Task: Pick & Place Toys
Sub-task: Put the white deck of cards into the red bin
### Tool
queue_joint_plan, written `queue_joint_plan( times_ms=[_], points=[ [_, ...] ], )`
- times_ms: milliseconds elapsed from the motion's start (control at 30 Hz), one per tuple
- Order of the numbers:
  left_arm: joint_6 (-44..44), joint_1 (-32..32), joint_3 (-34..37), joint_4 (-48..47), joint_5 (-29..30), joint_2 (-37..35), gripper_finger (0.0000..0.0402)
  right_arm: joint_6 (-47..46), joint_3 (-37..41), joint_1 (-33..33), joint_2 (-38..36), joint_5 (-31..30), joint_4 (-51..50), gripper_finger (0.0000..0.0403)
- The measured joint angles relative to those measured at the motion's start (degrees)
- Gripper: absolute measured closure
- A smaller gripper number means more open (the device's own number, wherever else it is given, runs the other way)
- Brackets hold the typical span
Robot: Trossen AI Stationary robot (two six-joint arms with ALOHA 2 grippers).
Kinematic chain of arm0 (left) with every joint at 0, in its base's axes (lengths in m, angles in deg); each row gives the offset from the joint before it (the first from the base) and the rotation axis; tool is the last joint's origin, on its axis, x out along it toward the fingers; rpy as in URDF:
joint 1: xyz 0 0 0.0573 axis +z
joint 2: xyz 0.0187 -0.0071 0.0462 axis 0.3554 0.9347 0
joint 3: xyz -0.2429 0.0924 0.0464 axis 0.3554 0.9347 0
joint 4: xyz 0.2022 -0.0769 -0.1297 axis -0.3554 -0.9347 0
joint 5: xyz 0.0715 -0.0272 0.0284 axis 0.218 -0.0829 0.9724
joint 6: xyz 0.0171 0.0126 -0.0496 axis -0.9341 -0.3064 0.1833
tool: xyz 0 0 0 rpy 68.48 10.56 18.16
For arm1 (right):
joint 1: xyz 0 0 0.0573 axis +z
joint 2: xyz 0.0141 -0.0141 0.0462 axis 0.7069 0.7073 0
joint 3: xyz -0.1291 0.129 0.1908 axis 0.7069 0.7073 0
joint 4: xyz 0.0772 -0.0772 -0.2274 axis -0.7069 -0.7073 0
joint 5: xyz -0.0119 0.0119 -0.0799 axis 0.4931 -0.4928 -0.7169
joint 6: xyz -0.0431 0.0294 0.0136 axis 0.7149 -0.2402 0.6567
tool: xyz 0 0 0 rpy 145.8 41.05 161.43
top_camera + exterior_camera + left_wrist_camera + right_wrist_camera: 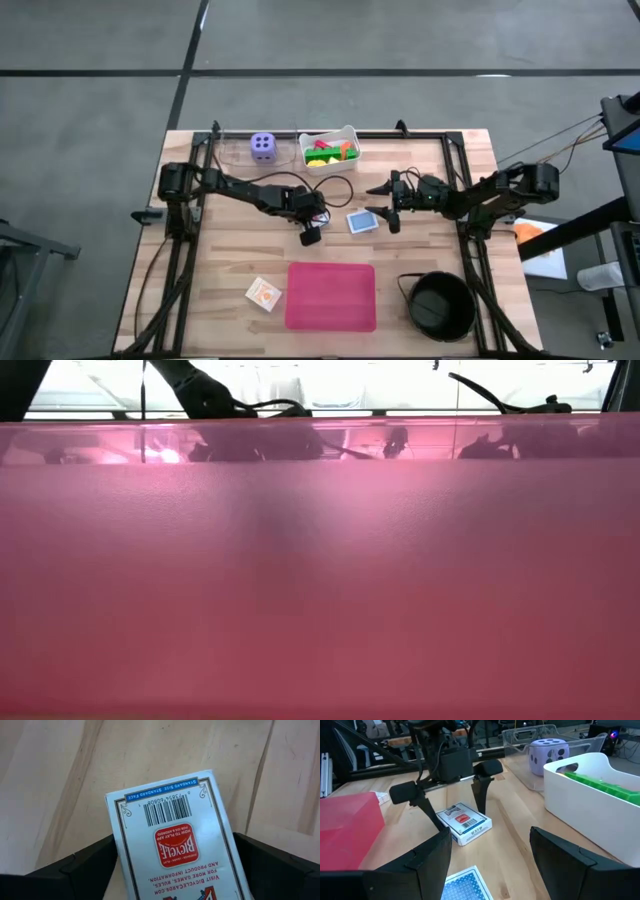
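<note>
A white playing-card box (175,840) lies flat on the wooden table; it also shows in the right wrist view (465,824). My left gripper (311,233) is open over it, pointing down, one finger at each long side. My right gripper (386,206) is open and empty, just right of a blue card box (362,221) that lies flat on the table. A purple die (263,146) sits at the far edge. Green, red and orange blocks lie in the white tub (344,134). An orange-and-white card box (264,293) lies near the front left. My left gripper's fingers (92,862) stand close at both long sides of the white card box, coming from above. I cannot tell whether they touch it. The box lies flat on the table.
The large pink bin stands at the front middle and fills the low view (320,580). A black bowl (440,305) stands at the front right. A clear plastic bin holds the die. Bare wood lies between the two grippers and the pink bin.
</note>
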Motion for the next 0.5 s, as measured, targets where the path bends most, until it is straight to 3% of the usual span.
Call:
queue_joint_plan(
  times_ms=[200, 500],
  points=[
    [-0.12, -0.05, 0.26, -1.15, 2.42, -1.38, 0.0099, 0.07, 0.0, 0.0, 0.0, -0.02, -0.02, 0.0135],
    [-1.97, -0.05, 0.38, -2.72, 4.45, -2.7, 0.01, 0.09, 0.0, 0.0, 0.0, -0.02, -0.11, 0.0135]
  ],
)
